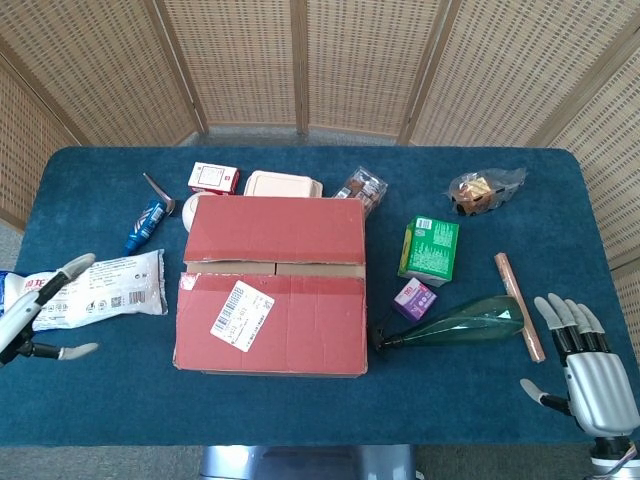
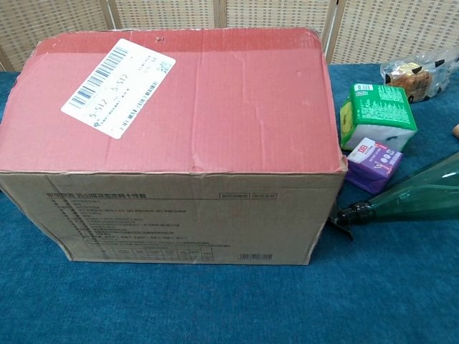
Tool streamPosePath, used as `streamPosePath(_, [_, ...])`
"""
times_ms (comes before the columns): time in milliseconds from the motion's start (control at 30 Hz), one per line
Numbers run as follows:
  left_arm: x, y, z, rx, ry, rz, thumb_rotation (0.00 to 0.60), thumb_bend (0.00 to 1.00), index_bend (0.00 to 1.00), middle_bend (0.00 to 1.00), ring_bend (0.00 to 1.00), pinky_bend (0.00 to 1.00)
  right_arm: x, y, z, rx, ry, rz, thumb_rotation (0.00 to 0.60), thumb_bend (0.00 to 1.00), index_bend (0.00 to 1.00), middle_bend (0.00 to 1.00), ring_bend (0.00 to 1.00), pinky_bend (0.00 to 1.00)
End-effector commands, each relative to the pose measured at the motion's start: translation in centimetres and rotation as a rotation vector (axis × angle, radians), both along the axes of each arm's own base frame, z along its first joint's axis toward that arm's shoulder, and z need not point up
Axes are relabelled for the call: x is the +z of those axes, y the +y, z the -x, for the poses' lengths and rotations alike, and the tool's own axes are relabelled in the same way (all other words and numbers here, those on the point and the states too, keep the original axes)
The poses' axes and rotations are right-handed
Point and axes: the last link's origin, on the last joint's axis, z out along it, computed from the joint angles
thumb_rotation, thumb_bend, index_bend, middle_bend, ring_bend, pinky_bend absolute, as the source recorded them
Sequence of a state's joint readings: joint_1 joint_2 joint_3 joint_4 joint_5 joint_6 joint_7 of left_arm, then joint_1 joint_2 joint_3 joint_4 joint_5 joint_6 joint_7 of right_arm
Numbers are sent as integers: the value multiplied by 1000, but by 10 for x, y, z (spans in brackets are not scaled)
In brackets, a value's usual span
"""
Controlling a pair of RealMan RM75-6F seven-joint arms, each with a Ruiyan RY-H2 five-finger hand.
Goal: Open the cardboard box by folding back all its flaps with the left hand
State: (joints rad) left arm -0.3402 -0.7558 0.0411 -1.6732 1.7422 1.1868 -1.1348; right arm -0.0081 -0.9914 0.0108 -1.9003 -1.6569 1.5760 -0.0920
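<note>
Left hand (image 1: 40, 315), fingers apart and empty, is hovering beside the cardboard box (image 1: 271, 285); stiff, light flaps should lift at the centre seam.

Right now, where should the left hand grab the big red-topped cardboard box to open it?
Probably the near flap's free edge along the middle seam of the red-topped cardboard box. The left hand could come from the left, hook its fingers under and fold it toward the robot.

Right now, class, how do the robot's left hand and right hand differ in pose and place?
The left hand sits at the table's left edge, beside the white packet, fingers pointing toward the cardboard box; the right hand rests at the right edge, fingers pointing away, near the green bottle. Both are open, holding nothing.
</note>
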Motion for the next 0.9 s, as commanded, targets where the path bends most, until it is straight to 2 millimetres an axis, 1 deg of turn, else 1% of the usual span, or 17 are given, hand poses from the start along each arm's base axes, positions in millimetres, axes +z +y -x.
streamPosePath(33, [4, 24, -25, -21, -87, 167, 600, 0, 0, 0, 0, 123, 0, 0, 0, 1, 0, 2, 600, 90, 0, 0, 0, 0])
streamPosePath(167, [2, 41, -36, -6, -153, 259, 600, 0, 0, 0, 0, 120, 1, 1, -1, 3, 1, 6, 600, 89, 0, 0, 0, 0])
streamPosePath(267, [-4, 53, -45, 14, -198, 326, 600, 0, 0, 0, 0, 112, 1, 1, -1, 5, 4, 9, 600, 89, 0, 0, 0, 0])
streamPosePath(500, [-19, 78, -62, 28, -278, 387, 600, 0, 0, 0, 0, 121, 1, 1, -1, 5, 4, 14, 600, 90, 0, 0, 0, 0])
streamPosePath(667, [-34, 88, -71, 54, -354, 425, 600, 0, 0, 0, 0, 130, 1, 1, -1, 6, 3, 13, 600, 90, 0, 0, 0, 0])
streamPosePath(900, [-46, 88, -82, 37, -392, 470, 600, 0, 0, 0, 0, 151, 3, 1, 0, 4, -4, 13, 600, 90, 0, 0, 0, 0])
